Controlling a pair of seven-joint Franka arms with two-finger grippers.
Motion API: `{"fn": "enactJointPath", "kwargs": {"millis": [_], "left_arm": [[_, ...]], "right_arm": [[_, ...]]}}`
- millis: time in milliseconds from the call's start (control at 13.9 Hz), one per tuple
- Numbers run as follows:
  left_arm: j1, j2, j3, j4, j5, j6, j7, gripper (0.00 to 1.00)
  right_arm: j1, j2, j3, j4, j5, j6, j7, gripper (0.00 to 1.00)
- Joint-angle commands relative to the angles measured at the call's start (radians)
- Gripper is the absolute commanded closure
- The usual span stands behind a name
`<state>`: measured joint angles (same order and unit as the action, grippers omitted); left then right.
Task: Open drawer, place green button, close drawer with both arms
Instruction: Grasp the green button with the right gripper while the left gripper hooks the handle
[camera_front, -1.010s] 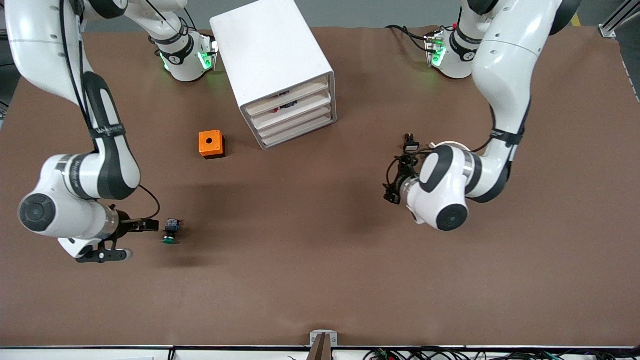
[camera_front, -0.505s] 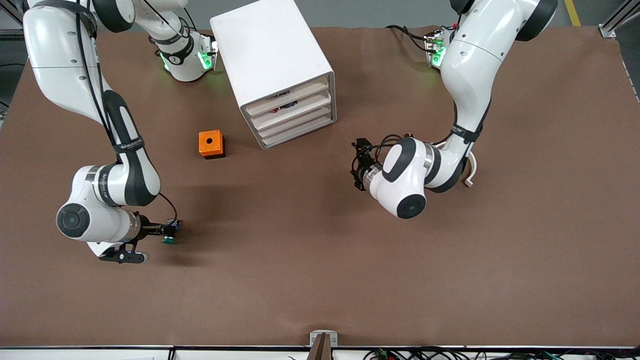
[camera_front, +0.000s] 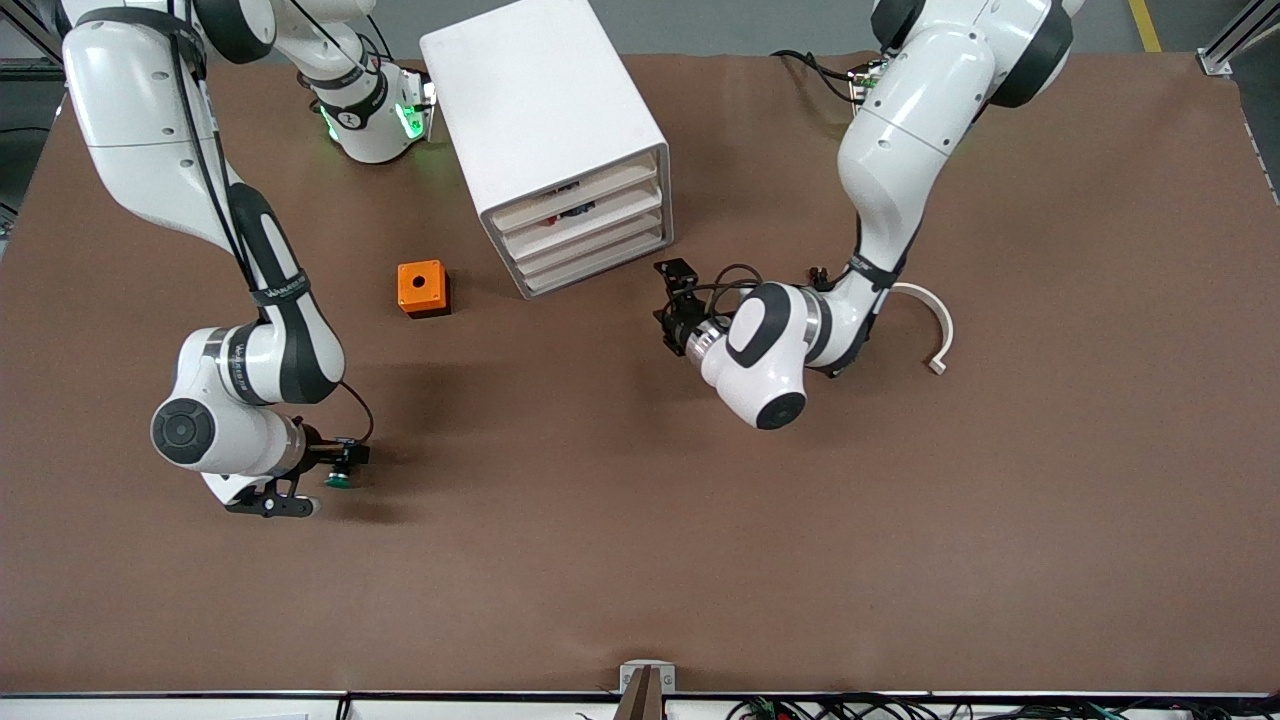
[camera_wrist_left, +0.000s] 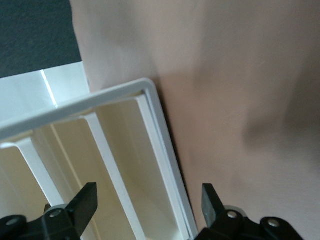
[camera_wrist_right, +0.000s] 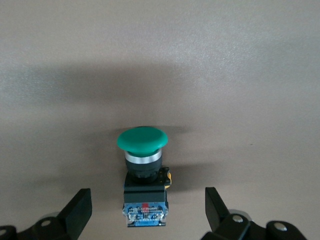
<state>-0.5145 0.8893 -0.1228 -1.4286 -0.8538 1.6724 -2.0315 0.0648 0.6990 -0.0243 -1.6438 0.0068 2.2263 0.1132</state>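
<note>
The button (camera_front: 340, 479), with a green cap on a black body, lies on its side on the brown table toward the right arm's end. In the right wrist view the button (camera_wrist_right: 144, 172) lies between my right gripper's open fingers. The right gripper (camera_front: 336, 461) (camera_wrist_right: 147, 210) is low at the table and not closed on the button. The white drawer unit (camera_front: 545, 120) stands at the back, with no drawer pulled out. My left gripper (camera_front: 668, 300) (camera_wrist_left: 149, 199) is open and empty, just in front of the unit's lower corner (camera_wrist_left: 155, 150).
An orange box (camera_front: 422, 288) with a round hole sits beside the drawer unit toward the right arm's end. A white curved piece (camera_front: 935, 325) and a small dark part (camera_front: 820, 272) lie by the left arm. Something dark shows in an upper drawer slot (camera_front: 572, 211).
The right gripper has come down until its open fingers straddle the button. The left arm has swung its gripper across the table up to the drawer unit's front.
</note>
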Motion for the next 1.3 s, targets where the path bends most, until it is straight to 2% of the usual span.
{"fn": "enactJointPath", "kwargs": {"millis": [0,216,288,505,721,1010,1082,1154,1226], "left_arm": [[-0.033,0.01,0.008,0.017,-0.075,-0.003,-0.079,0.39],[-0.094,0.043,0.008,0.023,-0.117,-0.003,-0.142,0.39],[-0.113,0.051,0.008,0.024,-0.119,-0.003,-0.147,0.41],[-0.121,0.068,0.008,0.024,-0.158,-0.003,-0.177,0.54],[-0.121,0.066,0.008,0.024,-0.168,-0.008,-0.206,0.55],[-0.124,0.066,0.006,0.025,-0.182,-0.008,-0.216,0.55],[-0.133,0.066,0.006,0.025,-0.182,-0.008,-0.214,0.55],[-0.14,0.068,0.008,0.025,-0.182,-0.008,-0.214,0.58],[-0.148,0.068,0.008,0.025,-0.18,-0.008,-0.211,0.66]], "right_arm": [[0.003,-0.01,-0.002,-0.037,0.007,0.038,0.014,0.0],[0.004,-0.01,-0.002,-0.064,0.007,0.085,0.014,0.0],[0.009,-0.009,-0.002,-0.065,0.007,0.085,0.014,0.0],[0.012,-0.009,-0.002,-0.077,0.007,0.098,0.014,0.0],[0.012,-0.01,-0.003,-0.079,0.007,0.098,0.013,0.03],[0.013,-0.01,-0.002,-0.09,0.009,0.096,0.016,0.47],[0.012,-0.012,-0.002,-0.091,0.009,0.095,0.016,0.55],[0.012,-0.012,-0.002,-0.091,0.009,0.093,0.016,0.63],[0.012,-0.013,-0.002,-0.091,0.009,0.092,0.014,0.69]]}}
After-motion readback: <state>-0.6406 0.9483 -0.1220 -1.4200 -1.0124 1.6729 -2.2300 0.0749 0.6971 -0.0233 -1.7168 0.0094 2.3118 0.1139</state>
